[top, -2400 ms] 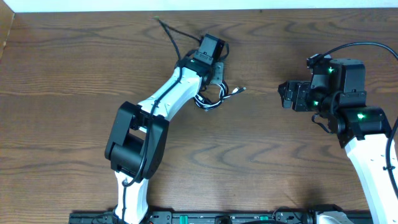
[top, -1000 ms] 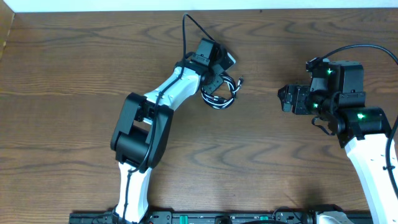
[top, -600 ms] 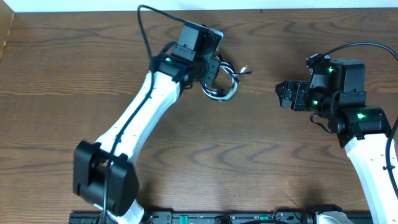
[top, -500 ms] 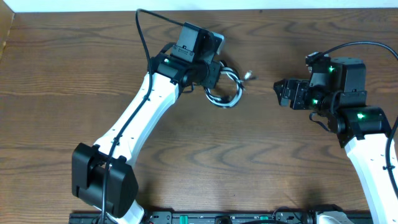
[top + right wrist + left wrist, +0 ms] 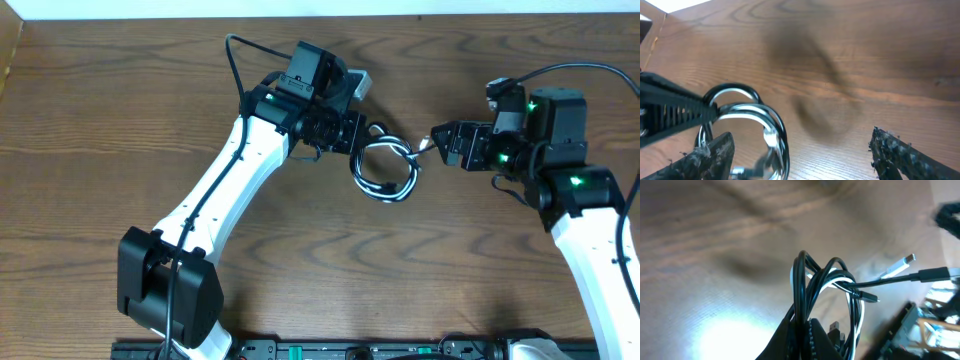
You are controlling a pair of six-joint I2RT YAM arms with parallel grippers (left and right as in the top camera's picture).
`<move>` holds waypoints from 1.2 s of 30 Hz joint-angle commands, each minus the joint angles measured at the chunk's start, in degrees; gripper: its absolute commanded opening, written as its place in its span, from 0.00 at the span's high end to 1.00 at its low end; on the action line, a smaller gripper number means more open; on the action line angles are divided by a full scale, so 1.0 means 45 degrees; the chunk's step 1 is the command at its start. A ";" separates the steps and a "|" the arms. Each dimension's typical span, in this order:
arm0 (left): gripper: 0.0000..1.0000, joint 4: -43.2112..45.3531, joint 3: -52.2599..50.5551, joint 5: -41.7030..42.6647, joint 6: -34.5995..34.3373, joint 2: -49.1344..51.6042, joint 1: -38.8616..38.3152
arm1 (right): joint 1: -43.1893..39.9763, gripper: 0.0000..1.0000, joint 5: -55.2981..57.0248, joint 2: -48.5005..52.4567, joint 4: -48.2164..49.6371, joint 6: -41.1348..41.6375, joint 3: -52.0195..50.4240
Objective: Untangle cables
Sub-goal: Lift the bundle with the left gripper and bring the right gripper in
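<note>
Left jaws clamped the black-and-white cable coil (image 5: 800, 295), all knotted, nothing freed yet, while right jaws gaped wide just beside it.

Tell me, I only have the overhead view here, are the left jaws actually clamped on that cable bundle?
Observer: Yes. The left wrist view shows the cables pinched between the shut left jaws, with black and white loops rising from them.
Operator: Any loose ends?
Observer: A white plug and a black plug stick out sideways past the loops.
Operator: And the right jaws?
Observer: The right wrist view shows them wide open. The loops sit ahead at the left of that view, not yet gripped.
</note>
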 commanded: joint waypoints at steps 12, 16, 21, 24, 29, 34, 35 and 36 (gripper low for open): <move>0.92 -0.1015 0.0073 0.0792 0.2113 0.0049 0.0039 | 0.0112 0.42 -0.4129 0.2696 0.0826 -0.0087 0.0214; 0.93 -0.0680 0.0073 0.0301 0.2025 0.0049 0.0044 | 0.0112 0.68 -0.4959 0.2880 0.0690 -0.0087 0.0214; 0.93 0.0126 0.0073 -0.0593 0.0155 0.0049 0.0044 | 0.0175 0.94 -0.5367 0.2880 0.0277 -0.0083 0.0214; 0.93 0.0685 0.0073 -0.0588 -0.0588 0.0049 0.0044 | 0.0321 0.99 -0.5362 0.2880 -0.0102 -0.0083 0.0214; 0.93 0.1370 0.0073 -0.0559 -0.2079 0.0049 0.0044 | 0.0831 0.99 -0.5022 0.2880 -0.0291 -0.0078 0.0214; 0.93 0.1438 0.0073 0.0646 -0.2730 0.0049 0.0044 | 0.1462 0.99 -0.3332 0.2880 -0.0277 0.0525 0.0214; 0.93 0.1433 0.0073 0.1015 -0.2730 0.0049 0.0044 | 0.1593 0.99 -0.2759 0.2880 -0.0267 0.0806 0.0214; 0.93 0.1433 0.0073 0.1472 -0.2730 0.0049 0.0044 | 0.1700 0.99 -0.2263 0.2880 -0.0233 0.1083 0.0214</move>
